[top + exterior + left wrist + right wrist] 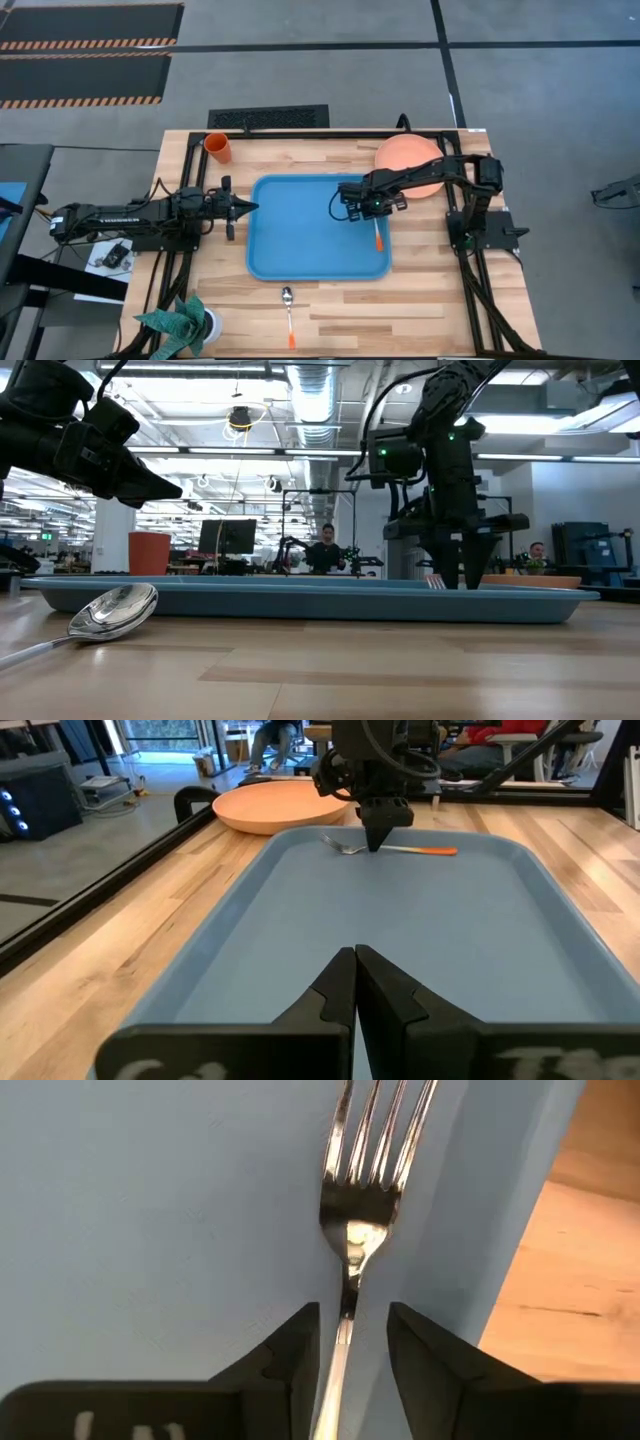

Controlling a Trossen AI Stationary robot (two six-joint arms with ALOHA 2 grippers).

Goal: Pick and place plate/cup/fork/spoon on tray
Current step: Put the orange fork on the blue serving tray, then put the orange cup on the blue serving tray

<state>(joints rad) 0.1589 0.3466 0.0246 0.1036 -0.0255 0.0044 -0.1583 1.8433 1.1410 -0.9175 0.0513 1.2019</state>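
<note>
The tray [300, 240] is taken as the landmark; it is seen lying flat on the wooden table [420, 300].

The right gripper [375, 212] is held low over the tray's right part, pointing down. Its fingers are parted, one on each side of the fork [352, 1230], whose metal neck is seen between them in the right wrist view. Whether the pads touch the neck cannot be told for certain; a narrow gap appears on both sides, so the fork is taken as not clamped. The fork is seen lying flat on the tray floor near the tray's right rim, its orange handle pointing toward the tray's near right corner.

The left gripper [243, 207] is held at the tray's left rim, its tips pointing over the tray, above the surface. Its fingers are pressed together with nothing between them.

The plate [408, 165] is seen on the table just beyond the tray's far right corner, partly hidden under the right arm. The cup [218, 148] is stood upright on the table beyond the tray's far left corner. The spoon [288, 312] is laid on the table just in front of the tray's near rim, bowl toward the tray.
</note>
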